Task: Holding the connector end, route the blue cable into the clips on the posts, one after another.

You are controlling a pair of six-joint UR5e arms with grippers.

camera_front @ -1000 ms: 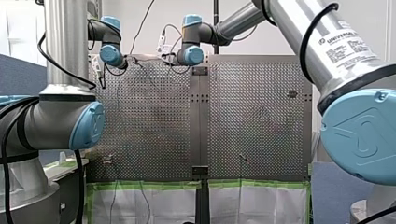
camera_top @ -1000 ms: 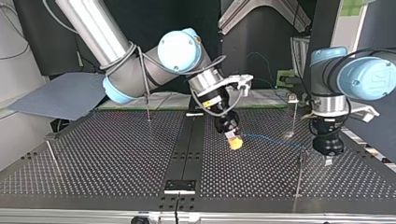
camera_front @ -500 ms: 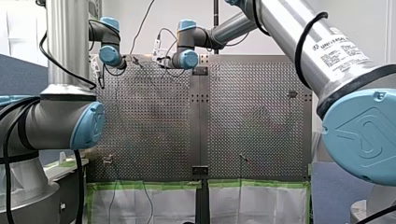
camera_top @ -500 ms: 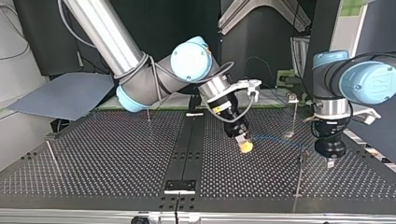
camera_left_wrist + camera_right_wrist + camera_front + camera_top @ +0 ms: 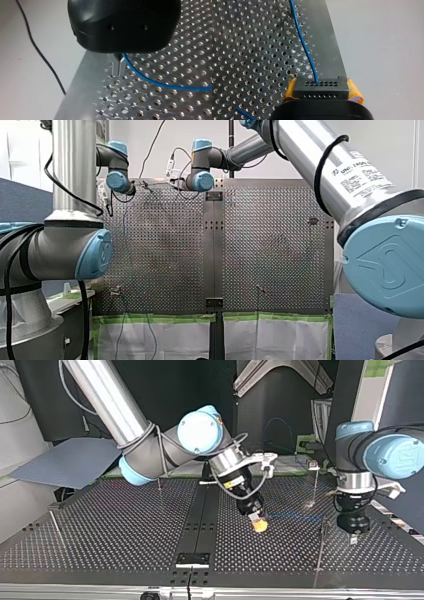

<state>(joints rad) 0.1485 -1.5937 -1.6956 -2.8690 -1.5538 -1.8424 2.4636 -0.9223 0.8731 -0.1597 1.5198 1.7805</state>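
Observation:
In the right wrist view my right gripper [image 5: 322, 86] is shut on a black connector [image 5: 321, 92], held between its yellow pads [image 5: 290, 88]. The blue cable [image 5: 303, 45] runs out of the connector and away over the perforated plate. In the top view this gripper [image 5: 258, 524] hangs low near the table's middle. From it the cable [image 5: 295, 516] stretches to my left gripper [image 5: 353, 536] at the view's right. In the left wrist view the metal fingers of my left gripper [image 5: 119, 58] are shut on the cable [image 5: 160, 85], just above the table edge.
Thin posts stand on the perforated table [image 5: 125, 530]: one near the front [image 5: 320, 552] beside my left gripper, one further back [image 5: 316, 482], one behind the middle [image 5: 159, 480], and one at the view's left [image 5: 56, 530]. A black rail [image 5: 200, 520] runs down the table's middle.
My right gripper has carried the connector toward the top view's right and lower toward the table. My left gripper has shifted slightly to that view's right and down.

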